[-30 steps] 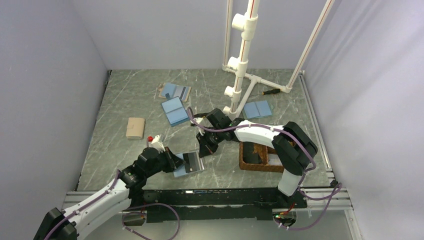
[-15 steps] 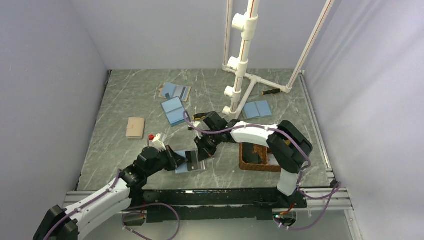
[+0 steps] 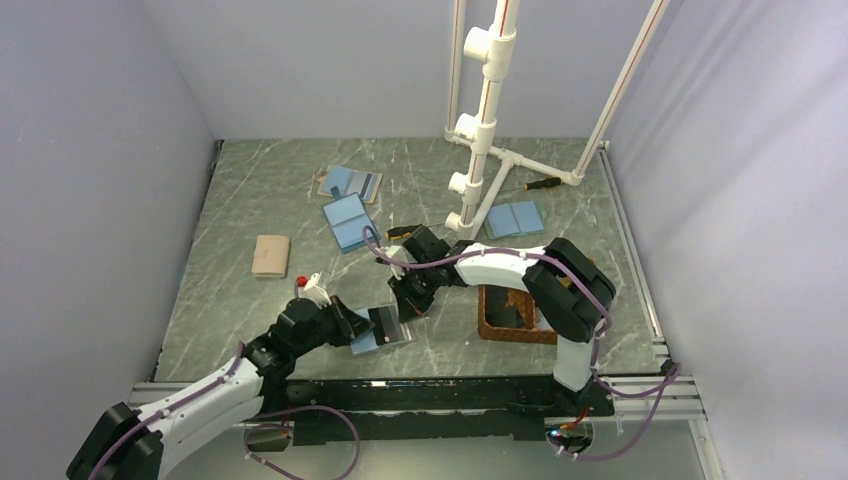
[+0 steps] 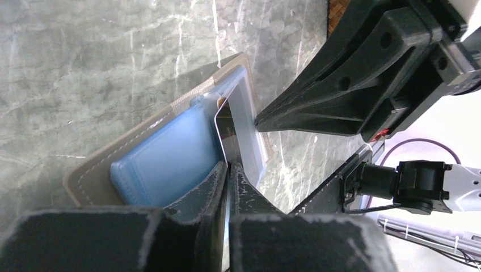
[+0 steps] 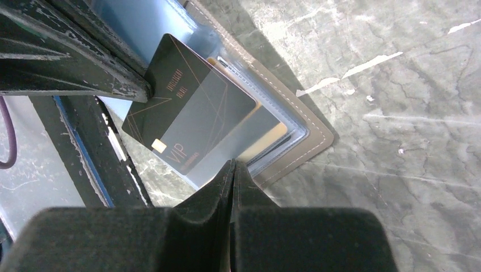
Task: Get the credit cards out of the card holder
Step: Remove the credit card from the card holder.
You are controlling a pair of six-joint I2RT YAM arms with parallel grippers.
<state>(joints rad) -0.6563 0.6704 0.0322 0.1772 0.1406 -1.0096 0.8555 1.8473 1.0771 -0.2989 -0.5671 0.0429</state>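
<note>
We see the card holder (image 4: 161, 156) lying open on the tabletop (image 3: 250, 200), near the front edge, between the two arms. It is light blue inside and has a tan edge.

The left tool (image 4: 228, 166) is clenched on a black card (image 5: 184, 116). It pinches the card by one edge. The card has thin gold lines on it and the letters VIP. It is tipped up on a slant over the holder, and its far end is by the clear pocket. We cannot tell if that end is in the pocket or just out of it. Under the black card a gold card (image 5: 269, 131) lies flat in the pocket.

The right tool (image 5: 233, 164) is clenched too, but it grasps nothing. Its tip points down at the edge of the clear pocket, just beside the black card. We cannot tell if the tip touches the holder.

A brown wicker tray (image 3: 505, 333) sits on the tabletop to the right of the card holder, partly under the right arm.

Farther back on the tabletop lie more holders. An open blue holder (image 3: 349, 222) is near the middle. Just behind it is a holder with stripes (image 3: 352, 183). A shut tan holder (image 3: 270, 255) lies to the left. A second blue holder (image 3: 514, 218) lies open by the foot of the white pipe stand (image 3: 485, 110), which stands at the back.
</note>
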